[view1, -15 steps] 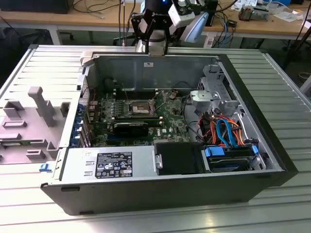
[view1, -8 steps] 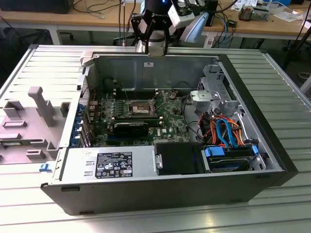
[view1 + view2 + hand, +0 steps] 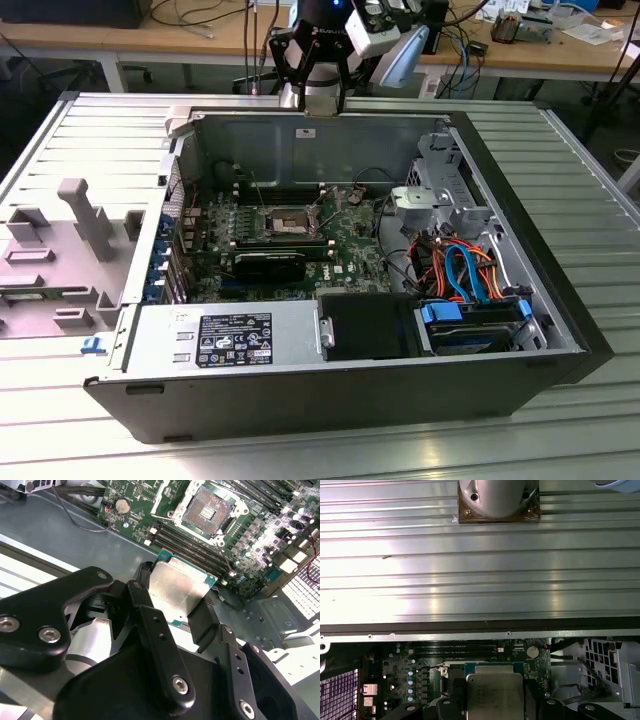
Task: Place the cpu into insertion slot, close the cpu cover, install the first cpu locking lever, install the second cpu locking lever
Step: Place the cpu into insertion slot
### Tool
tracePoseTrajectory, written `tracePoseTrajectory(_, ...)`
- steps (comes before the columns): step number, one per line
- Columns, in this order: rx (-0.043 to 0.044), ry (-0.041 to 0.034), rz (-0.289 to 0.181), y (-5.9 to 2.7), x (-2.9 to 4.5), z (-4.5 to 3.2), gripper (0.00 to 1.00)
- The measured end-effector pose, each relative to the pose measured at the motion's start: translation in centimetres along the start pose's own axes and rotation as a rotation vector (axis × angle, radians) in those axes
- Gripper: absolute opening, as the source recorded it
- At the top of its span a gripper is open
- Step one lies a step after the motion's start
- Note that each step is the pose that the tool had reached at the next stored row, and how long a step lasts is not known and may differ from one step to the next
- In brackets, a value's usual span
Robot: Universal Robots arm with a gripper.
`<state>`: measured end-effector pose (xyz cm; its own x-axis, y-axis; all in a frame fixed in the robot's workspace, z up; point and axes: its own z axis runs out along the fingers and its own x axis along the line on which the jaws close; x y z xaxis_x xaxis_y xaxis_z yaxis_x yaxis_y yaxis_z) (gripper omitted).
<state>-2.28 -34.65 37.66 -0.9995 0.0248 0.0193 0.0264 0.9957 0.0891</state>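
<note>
Overhead, the tool [image 3: 176, 600] tight on the cpu [image 3: 175, 587]; silver top toward the wrist, apart from the insertion slot [image 3: 210, 511]

Computer case [image 3: 330, 400] is lying open on the slatted table [image 3: 560, 440], near its middle. Motherboard [image 3: 350, 262] is lying on the case floor, toward the exterior view's left. Insertion slot [image 3: 288, 220] is sitting near the board's middle, with memory slots [image 3: 285, 243] running just in front of it. Power supply [image 3: 225, 340] is sitting along the case's near edge. Drive bay [image 3: 475, 325] is sitting in the near corner at the exterior view's right. Gripper [image 3: 176, 602] is hanging above the case's far edge, clamping the cpu [image 3: 180, 587] between its fingers, well apart from the slot. Fixture block [image 3: 70, 240] is standing by the table's edge at the exterior view's left.
</note>
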Motion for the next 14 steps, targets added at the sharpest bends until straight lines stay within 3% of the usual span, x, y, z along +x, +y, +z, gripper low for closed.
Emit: tracePoseTrajectory(14, 0.0007, -0.0001, 0.0, -0.01, 0.12, 0.08, 0.55)
